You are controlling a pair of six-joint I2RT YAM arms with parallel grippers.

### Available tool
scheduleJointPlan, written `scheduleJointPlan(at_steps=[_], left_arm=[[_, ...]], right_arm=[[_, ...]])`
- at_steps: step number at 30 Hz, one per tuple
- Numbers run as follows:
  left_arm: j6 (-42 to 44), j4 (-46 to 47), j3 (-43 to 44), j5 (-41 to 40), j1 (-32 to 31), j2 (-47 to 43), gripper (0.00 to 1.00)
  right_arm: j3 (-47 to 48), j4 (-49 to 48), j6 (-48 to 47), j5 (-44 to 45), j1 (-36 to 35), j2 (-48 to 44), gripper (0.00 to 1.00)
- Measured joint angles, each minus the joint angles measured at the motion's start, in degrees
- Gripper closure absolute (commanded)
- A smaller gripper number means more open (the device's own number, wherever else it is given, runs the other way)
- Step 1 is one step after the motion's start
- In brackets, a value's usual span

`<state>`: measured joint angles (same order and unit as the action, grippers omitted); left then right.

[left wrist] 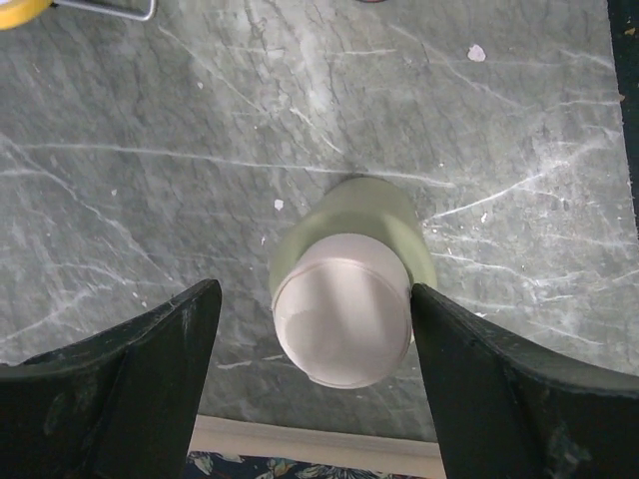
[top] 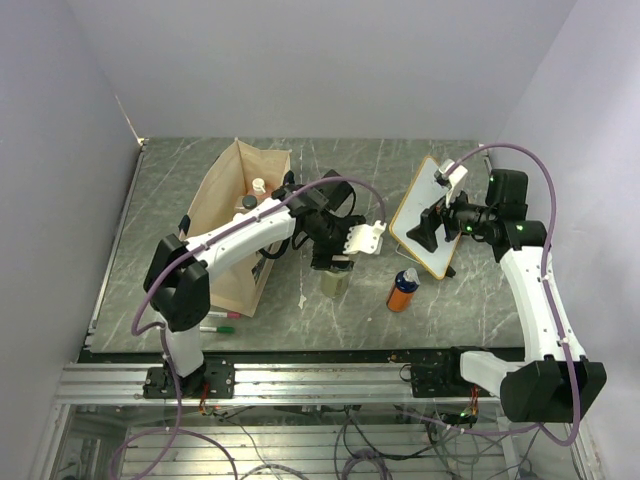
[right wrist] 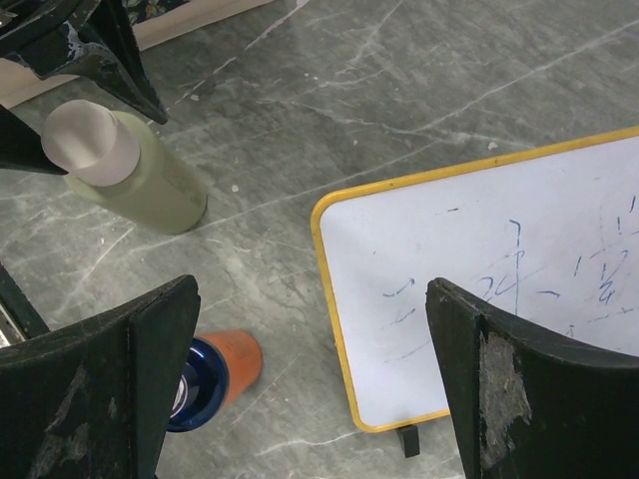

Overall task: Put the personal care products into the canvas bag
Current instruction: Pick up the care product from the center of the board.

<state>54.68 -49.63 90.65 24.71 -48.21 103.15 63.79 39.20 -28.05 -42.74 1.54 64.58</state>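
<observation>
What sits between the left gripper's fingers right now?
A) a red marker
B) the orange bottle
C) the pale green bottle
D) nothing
C: the left wrist view shows the pale green bottle, cream cap up, standing between the open fingers of the left gripper.

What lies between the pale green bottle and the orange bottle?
Nothing: bare marble table separates the pale green bottle from the orange bottle, clearest in the right wrist view.

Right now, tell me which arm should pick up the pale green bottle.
Left. The left gripper hangs open directly over the pale green bottle, a finger on each side of its cream cap, with the canvas bag beside that arm. The right gripper is open above the whiteboard, farther away.
</observation>
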Motion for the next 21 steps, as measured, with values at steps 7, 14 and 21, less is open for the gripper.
scheduleJointPlan(at_steps=[7, 14, 21], left_arm=[[1.22, -3.41, 3.43, 2.12, 0.00, 2.91, 0.23], [2.89, -5.51, 3.50, 3.30, 0.00, 2.95, 0.45], [3.63, -7.61, 4.46, 3.74, 0.00, 3.19, 0.83]], right_arm=[[-1.70, -0.33, 0.00, -0.07, 0.00, -0.59, 0.04], [-2.10, -0.37, 0.00, -0.11, 0.02, -0.63, 0.04], [-2.10, -0.37, -0.02, -0.11, 0.00, -0.63, 0.03]])
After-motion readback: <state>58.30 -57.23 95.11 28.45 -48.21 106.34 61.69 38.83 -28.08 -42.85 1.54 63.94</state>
